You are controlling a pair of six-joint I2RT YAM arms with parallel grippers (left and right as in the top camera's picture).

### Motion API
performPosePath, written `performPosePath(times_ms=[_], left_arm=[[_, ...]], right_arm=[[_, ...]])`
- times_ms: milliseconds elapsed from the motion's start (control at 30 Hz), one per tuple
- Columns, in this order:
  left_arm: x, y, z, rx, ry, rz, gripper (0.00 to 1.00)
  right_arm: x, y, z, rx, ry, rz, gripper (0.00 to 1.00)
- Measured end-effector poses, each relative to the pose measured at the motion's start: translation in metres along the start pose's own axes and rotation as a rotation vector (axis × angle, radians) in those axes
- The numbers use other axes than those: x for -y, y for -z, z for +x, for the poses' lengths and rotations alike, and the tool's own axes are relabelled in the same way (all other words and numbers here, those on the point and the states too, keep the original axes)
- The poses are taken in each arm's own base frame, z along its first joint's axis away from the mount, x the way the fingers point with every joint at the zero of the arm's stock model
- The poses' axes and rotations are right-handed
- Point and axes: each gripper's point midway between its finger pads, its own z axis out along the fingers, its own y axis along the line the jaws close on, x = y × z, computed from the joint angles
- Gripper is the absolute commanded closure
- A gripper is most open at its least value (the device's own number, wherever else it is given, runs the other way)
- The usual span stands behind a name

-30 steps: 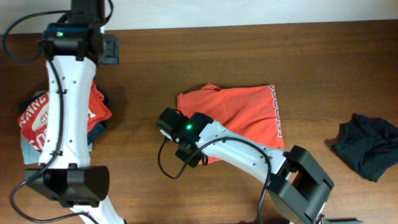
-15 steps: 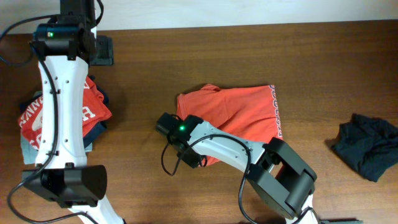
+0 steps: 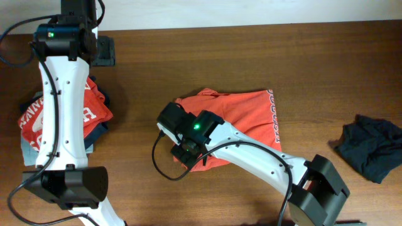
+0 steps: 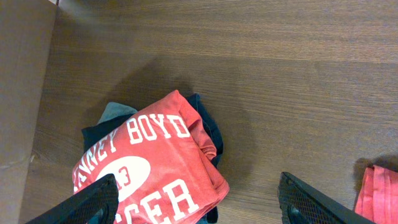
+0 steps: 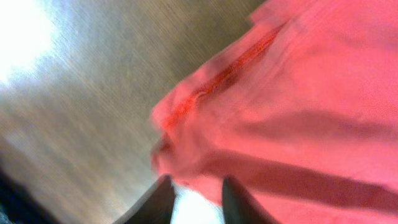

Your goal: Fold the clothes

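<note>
Overhead, my right arm has swung its elbow out and lifted its wrist since a second ago, and the orange shirt (image 3: 248, 119) has shifted with it. The corner nearest my fingers has crept outward and the far edge has slid a little toward the gripper. I judge the tug on that hem to be spreading the shirt flat. My right gripper (image 5: 193, 198) sits at the hem with the cloth just ahead of its tips; the jaws are parted only a little, and the blurred wrist view doesn't let me tell whether fabric is pinched. My left gripper (image 4: 196, 186) hangs wide open and empty over the red tee (image 4: 155, 168), which is piled on navy and grey-blue pieces. A dark piece (image 3: 370, 147) lies well beyond the shirt. No containers are in view; everything rests on the table (image 3: 188, 56)
</note>
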Motion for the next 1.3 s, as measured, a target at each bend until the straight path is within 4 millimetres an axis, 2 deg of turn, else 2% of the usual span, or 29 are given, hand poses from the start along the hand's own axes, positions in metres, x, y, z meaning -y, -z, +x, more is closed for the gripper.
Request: performPosePath(times_ms=[167,233,267,300,367,433,500,567,633,733,833,900,967,1133,1300], left_arm=[[0.0,0.0,0.001,-0.002,0.0,0.0,0.18],[0.0,0.0,0.001,-0.002,0.0,0.0,0.15],[0.001,0.0,0.001,-0.002,0.001,0.004,0.16],[0.003,0.0,0.001,-0.003,0.002,0.018,0.23],[0.016,0.001,0.001,-0.003,-0.022,0.091,0.38],[0.034,0.003,0.001,0.002,-0.08,0.203,0.41],[0.061,0.011,0.002,0.017,-0.161,0.358,0.42],[0.084,0.021,0.005,0.034,-0.236,0.476,0.42],[0.107,0.032,0.007,0.058,-0.317,0.574,0.42],[0.148,0.045,0.014,0.1,-0.449,0.689,0.5],[0.193,0.044,0.026,0.132,-0.558,0.775,0.61],[0.22,0.035,0.037,0.143,-0.614,0.816,0.69],[0.242,0.02,0.052,0.136,-0.649,0.842,0.73],[0.283,-0.03,0.088,0.078,-0.703,0.881,0.75],[0.308,-0.067,0.116,0.011,-0.728,0.897,0.74]], right_arm=[[0.0,0.0,0.005,-0.021,-0.006,-0.007,0.59],[0.003,0.0,0.005,-0.02,-0.015,-0.009,0.59],[0.006,0.0,0.005,-0.019,-0.026,-0.007,0.59],[0.012,0.001,0.004,-0.017,-0.053,-0.006,0.59],[0.032,0.006,0.003,-0.003,-0.132,0.005,0.61],[0.059,0.016,0.005,0.018,-0.241,0.022,0.67],[0.102,0.031,0.015,0.031,-0.419,0.045,0.76],[0.14,0.044,0.033,0.025,-0.586,0.058,0.78],[0.171,0.052,0.056,0.0,-0.736,0.051,0.79],[0.201,0.06,0.093,-0.053,-0.929,0.02,0.8],[0.21,0.057,0.116,-0.089,-1.029,-0.009,0.8],[0.207,0.048,0.131,-0.132,-1.064,-0.027,0.8],[0.2,0.032,0.145,-0.172,-1.082,-0.046,0.8],[0.192,-0.012,0.164,-0.17,-1.084,-0.06,0.8],[0.196,-0.04,0.166,-0.094,-1.065,-0.049,0.8]])
